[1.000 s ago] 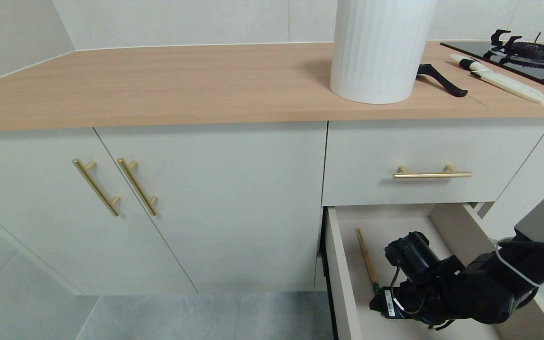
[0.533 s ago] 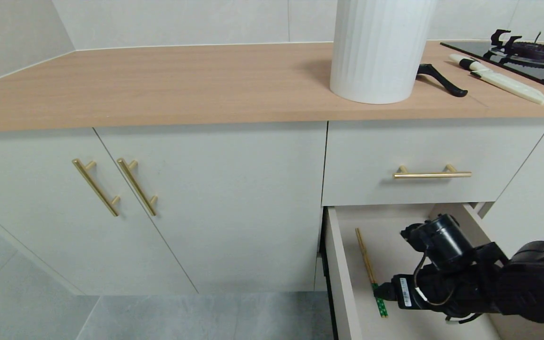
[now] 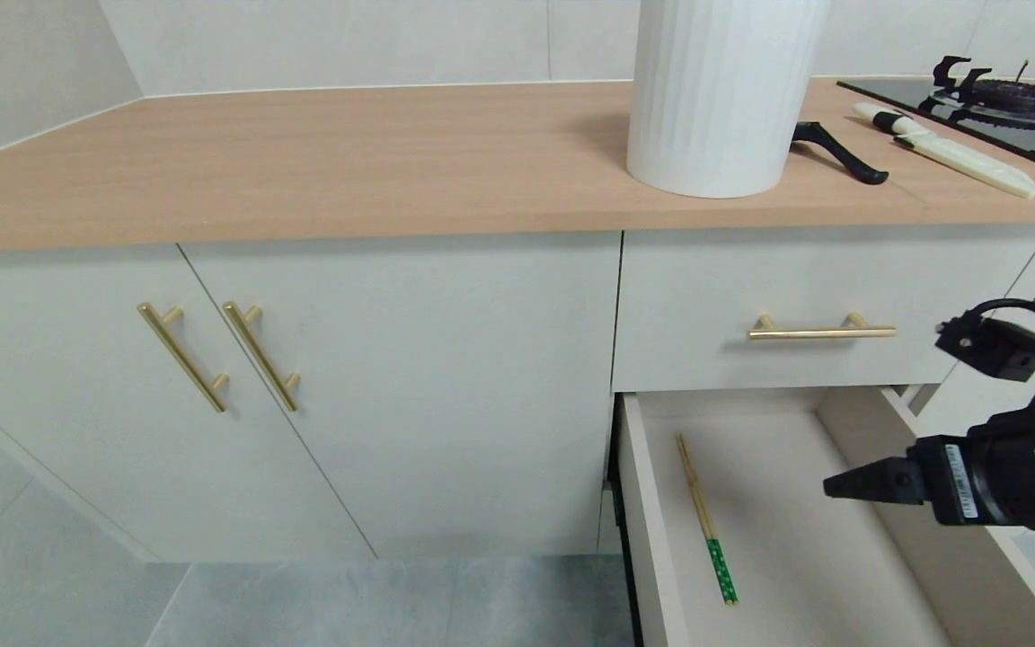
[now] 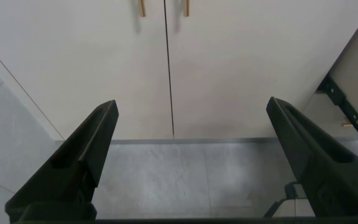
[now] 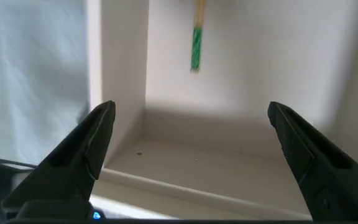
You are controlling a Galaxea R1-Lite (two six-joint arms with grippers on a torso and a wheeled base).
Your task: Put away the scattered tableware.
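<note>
- Wood countertop (image 3: 347, 162): white ribbed container (image 3: 715, 99), black handle (image 3: 841, 155) just beside it, cream knife (image 3: 949, 150), hob (image 3: 1012, 99) at far right.
- Open drawer (image 3: 648, 530): chopsticks (image 3: 706, 530) lying flat near left wall.

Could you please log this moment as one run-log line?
chopsticks: lying in open drawer | right gripper: open, over drawer | left gripper: open

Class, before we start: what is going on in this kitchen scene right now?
A robot is tidying tableware into the open drawer. The chopsticks lie on its floor near the left wall, gripped by nothing. The right gripper hovers open and empty above the drawer's right side. The left gripper, also open, hangs before the cabinet doors. A pale knife and a black-handled utensil lie on the counter, not yet put away.
</note>
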